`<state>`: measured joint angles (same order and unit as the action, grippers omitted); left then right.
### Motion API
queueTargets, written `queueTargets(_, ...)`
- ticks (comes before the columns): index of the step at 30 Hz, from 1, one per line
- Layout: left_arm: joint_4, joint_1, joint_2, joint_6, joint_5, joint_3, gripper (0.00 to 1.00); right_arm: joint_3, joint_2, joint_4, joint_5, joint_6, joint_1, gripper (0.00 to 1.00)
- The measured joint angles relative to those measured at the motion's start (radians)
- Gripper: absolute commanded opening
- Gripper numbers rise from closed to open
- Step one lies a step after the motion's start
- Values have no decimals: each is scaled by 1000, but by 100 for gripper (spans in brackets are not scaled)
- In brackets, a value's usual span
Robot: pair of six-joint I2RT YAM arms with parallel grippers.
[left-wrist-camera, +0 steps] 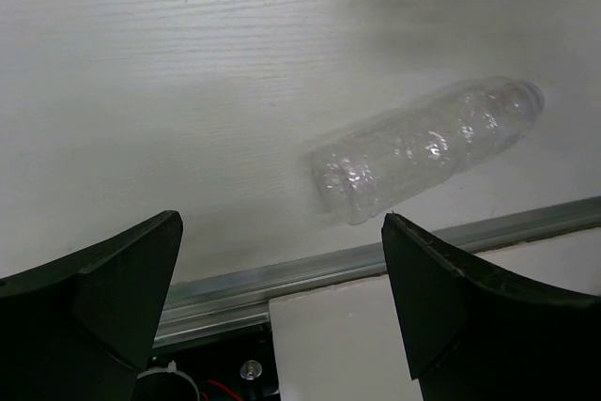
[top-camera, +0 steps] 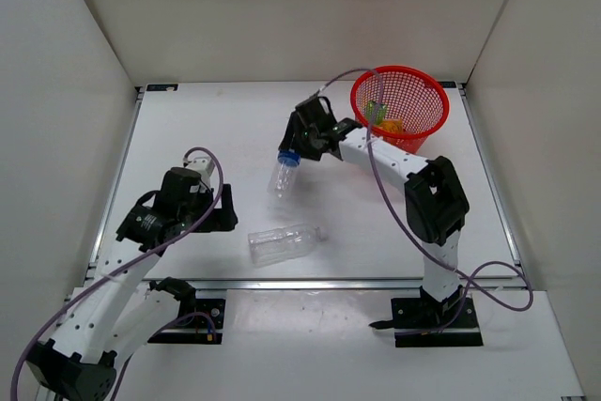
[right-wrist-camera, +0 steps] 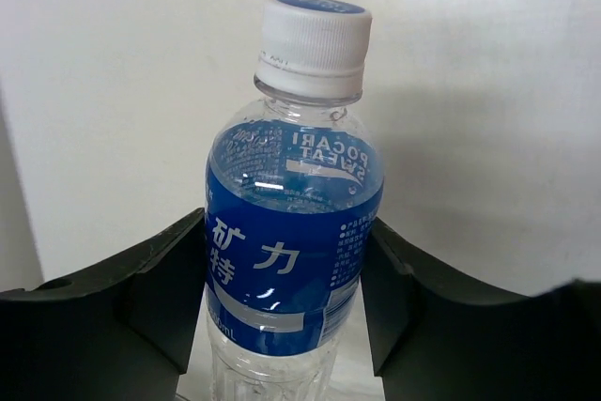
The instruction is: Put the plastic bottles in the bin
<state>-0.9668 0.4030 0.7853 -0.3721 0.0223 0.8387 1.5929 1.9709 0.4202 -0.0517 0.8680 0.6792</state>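
A clear bottle with a blue label (top-camera: pixel 285 173) and a white cap (right-wrist-camera: pixel 313 44) is left of the bin, and my right gripper (top-camera: pixel 300 145) is shut on it. In the right wrist view both fingers press the blue label (right-wrist-camera: pixel 293 232) from either side, the gripper (right-wrist-camera: pixel 286 265) centred on it. A larger plain clear bottle (top-camera: pixel 286 243) lies on its side near the table's front edge. It shows ahead of my left gripper (left-wrist-camera: pixel 282 223), right of centre (left-wrist-camera: pixel 427 147). My left gripper (top-camera: pixel 222 209) is open, left of that bottle, holding nothing. The red mesh bin (top-camera: pixel 400 69) stands at the back right.
Inside the bin lie an orange bottle (top-camera: pixel 392 125) and a green one (top-camera: pixel 376 109). A metal rail (top-camera: pixel 329 282) runs along the table's front edge. White walls enclose the table on the left, back and right.
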Motion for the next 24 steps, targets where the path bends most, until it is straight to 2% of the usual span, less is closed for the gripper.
queueTargets(7,118,44,109,43,-132,-1,99,242,-139,66,14,-271,-127,25)
queueTargets(11,184,71,217,76,-200,-1,99,261,-322,47,-59,-422,-250,27)
queueTargets(15,225,116,319,120,-244,17,99,266,-422,13,-119,-523,-412,28)
queueTargets(19,267,172,439,168,-294,61,99,214,-425,-37,-199,-621,-536,32)
queueTargets(24,302,212,537,229,-341,94,99,148,-327,-65,-280,-743,-545,38)
